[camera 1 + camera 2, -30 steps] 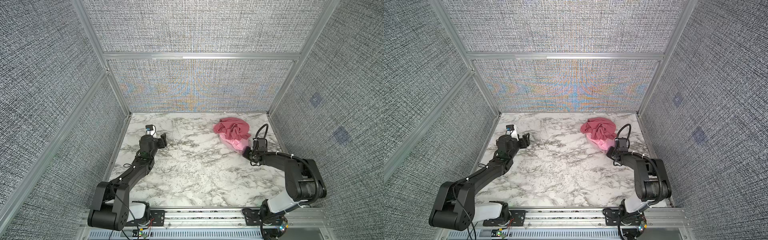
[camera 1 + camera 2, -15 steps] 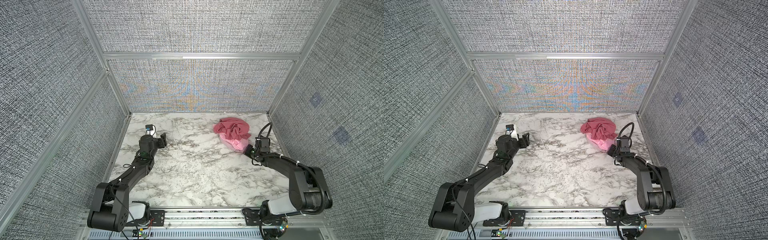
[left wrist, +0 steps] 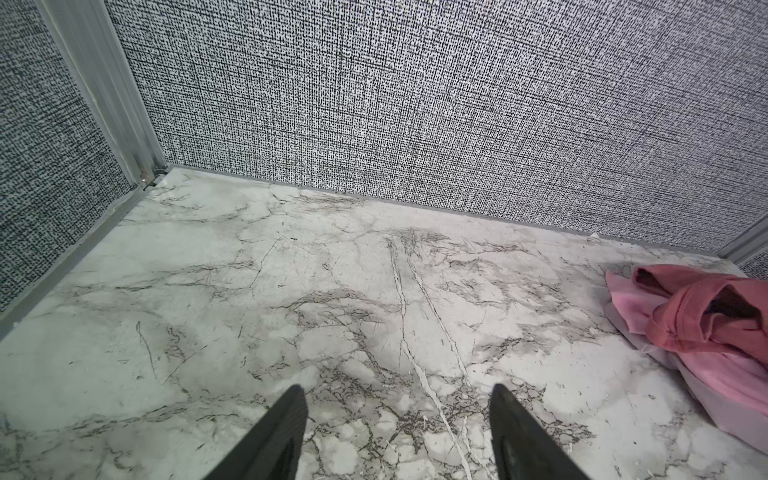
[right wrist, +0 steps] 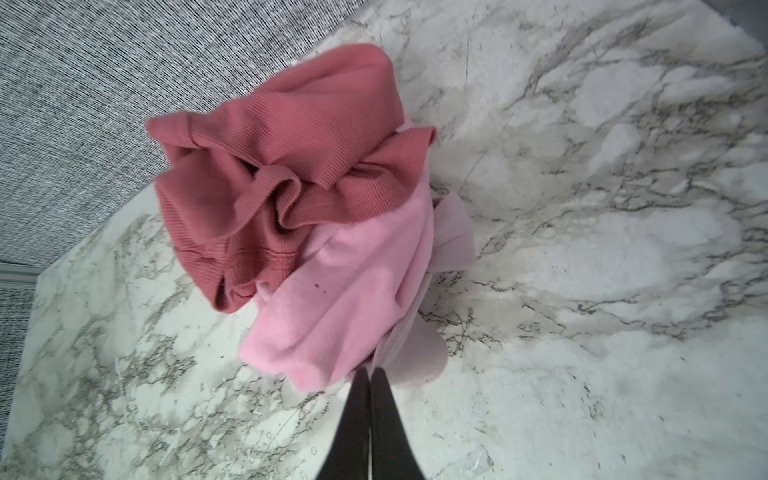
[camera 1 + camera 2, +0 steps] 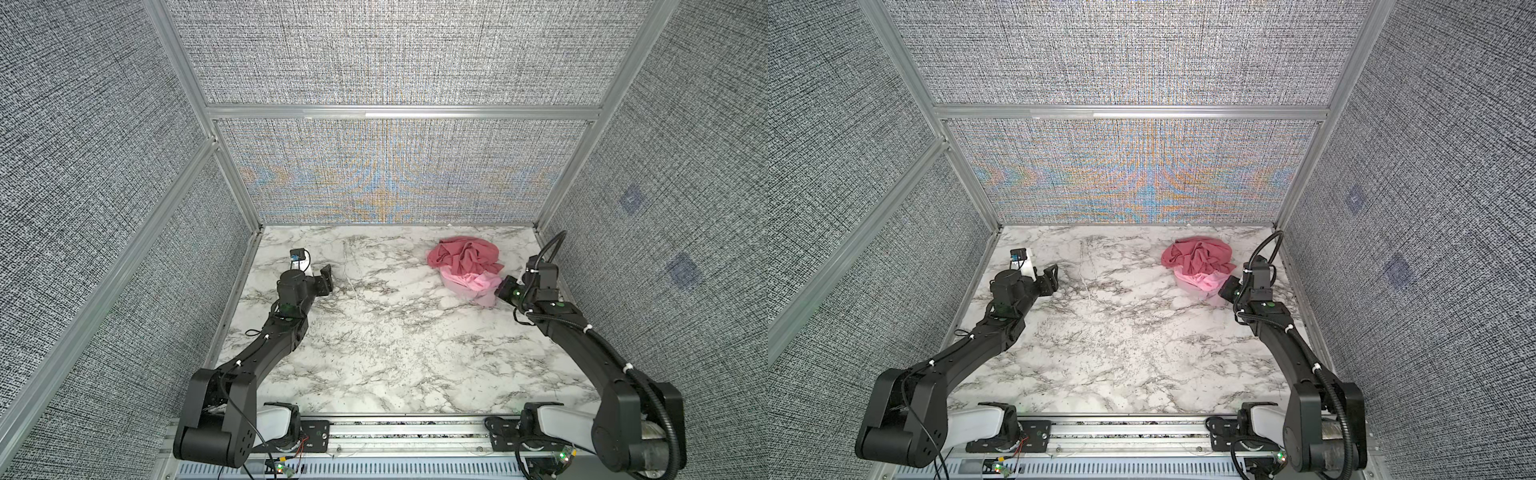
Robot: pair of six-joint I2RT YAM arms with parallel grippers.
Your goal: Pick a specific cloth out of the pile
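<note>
Twin high overviews plus low wrist close-ups, the pile (image 5: 463, 266) in all.

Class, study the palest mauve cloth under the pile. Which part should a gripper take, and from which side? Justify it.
Take the pale cloth by its loose flap poking out beneath the bright pink cloth. Come low over the table from the right arm's side: the pink one and the dark red cloth cover the rest. The right gripper is shut on that flap.

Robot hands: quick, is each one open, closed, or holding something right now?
Left hand: open, empty.
Right hand: closed, pinching the edge of the pale dusty mauve-pink soft cloth.
</note>
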